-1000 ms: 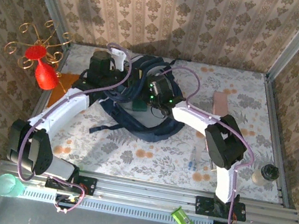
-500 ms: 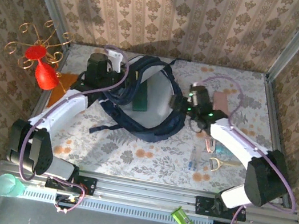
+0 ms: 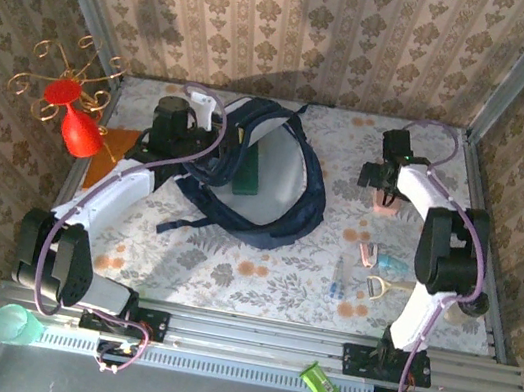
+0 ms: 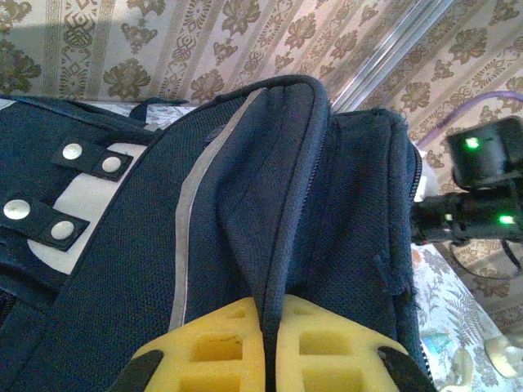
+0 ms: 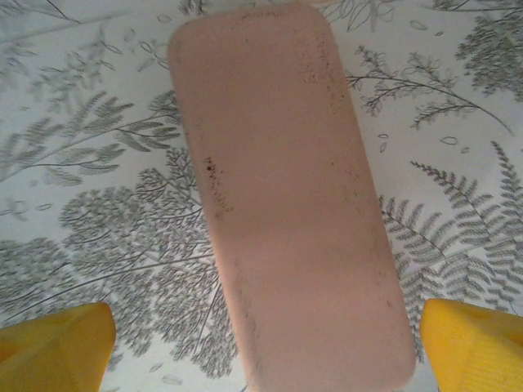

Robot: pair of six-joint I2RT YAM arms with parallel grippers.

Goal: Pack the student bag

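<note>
The desk (image 3: 228, 271), spread with a fern-and-flower print, carries the student bag (image 3: 314, 200) in the upper centre of the overhead frame, where it is laid flat with its mouth gaping and its pale grey lining exposed. A dark green flat item (image 3: 250, 169) lies inside. The left gripper (image 4: 263, 343) is set at the bag's upper left edge, its yellow jaws pressed together on a fold of navy fabric just beside the pale stripe, so the opening is judged to be held up for loading.

At the upper right of the overhead frame, well apart from the bag, the pink case (image 5: 282, 196) lies flat on the desk. The right gripper (image 5: 265, 347) hangs over it with its jaws spread wide, one pad showing at each lower corner of the wrist view and neither touching the case.

The step in hand is judged to be the pick of this case. It sits slightly askew to the line between the pads, so a small wrist turn would be wanted first. The grip would best be taken across the narrow width near mid-length, and low, since the case is thin. On the carry, the bag's rim should be cleared, and the small stationery pieces (image 3: 371, 266) at lower right left undisturbed
</note>
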